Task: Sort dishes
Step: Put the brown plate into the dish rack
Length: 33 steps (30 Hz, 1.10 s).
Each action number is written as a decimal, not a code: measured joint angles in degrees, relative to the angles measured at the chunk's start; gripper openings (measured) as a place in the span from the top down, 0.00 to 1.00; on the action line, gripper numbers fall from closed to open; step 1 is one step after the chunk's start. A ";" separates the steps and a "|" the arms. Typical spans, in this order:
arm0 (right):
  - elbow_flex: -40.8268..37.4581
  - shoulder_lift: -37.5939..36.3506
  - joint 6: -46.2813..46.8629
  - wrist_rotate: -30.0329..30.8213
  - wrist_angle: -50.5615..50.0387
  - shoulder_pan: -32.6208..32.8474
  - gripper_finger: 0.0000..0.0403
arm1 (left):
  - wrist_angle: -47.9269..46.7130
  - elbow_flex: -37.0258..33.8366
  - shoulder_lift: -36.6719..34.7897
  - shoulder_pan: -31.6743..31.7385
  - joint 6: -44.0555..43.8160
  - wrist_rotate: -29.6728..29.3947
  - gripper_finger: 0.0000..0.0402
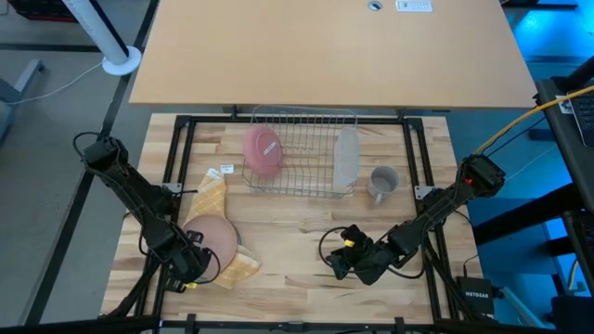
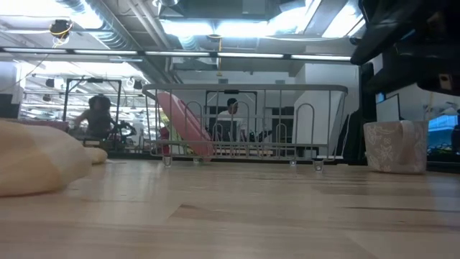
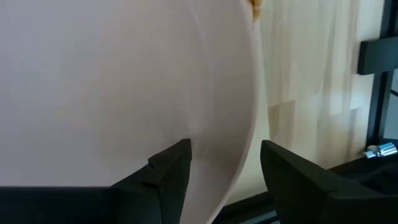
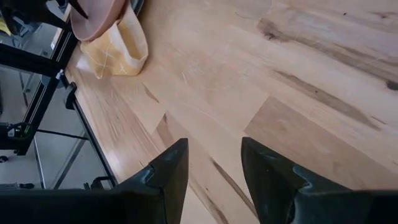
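A pink plate (image 1: 213, 237) lies on a yellow-tan cloth (image 1: 212, 195) at the table's near left. My left gripper (image 1: 190, 266) is open at the plate's near rim, which runs between its fingers in the left wrist view (image 3: 239, 168). A second pink plate (image 1: 263, 151) leans on edge in the wire rack (image 1: 302, 186). A plate showing its white underside (image 1: 346, 160) stands at the rack's right end. A small grey mug (image 1: 382, 181) stands on the table right of the rack. My right gripper (image 1: 342, 260) is open and empty, well above bare wood (image 4: 214, 168). My left gripper has one finger (image 3: 171, 174) over the pink plate's face and the other (image 3: 292, 180) outside its near rim (image 3: 242, 155), coming slanting from the near left. I cannot tell whether either finger touches the plate. The plate lies on the cloth.
The black frame rails (image 1: 181, 148) run along the table's left and right sides. The cloth bulges at the left in the low view (image 2: 36, 165). Bare wood lies between the two grippers (image 1: 278, 250). People sit in the room beyond the rack (image 2: 230, 115).
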 joint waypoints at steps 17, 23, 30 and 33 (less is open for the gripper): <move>0.00 0.00 0.00 0.46 0.10 0.00 0.62 | -0.17 0.00 0.20 0.00 -7.56 -0.70 0.54; 0.00 0.00 0.00 0.46 0.11 0.00 0.62 | -0.63 0.00 0.15 0.01 -9.43 -0.78 0.58; 0.00 0.00 0.00 0.46 0.09 0.00 0.62 | -1.93 0.00 0.11 0.00 -9.69 -0.70 0.77; 0.00 0.00 -0.02 0.46 0.09 0.00 0.62 | -1.92 0.02 0.11 0.00 -10.01 -0.72 0.85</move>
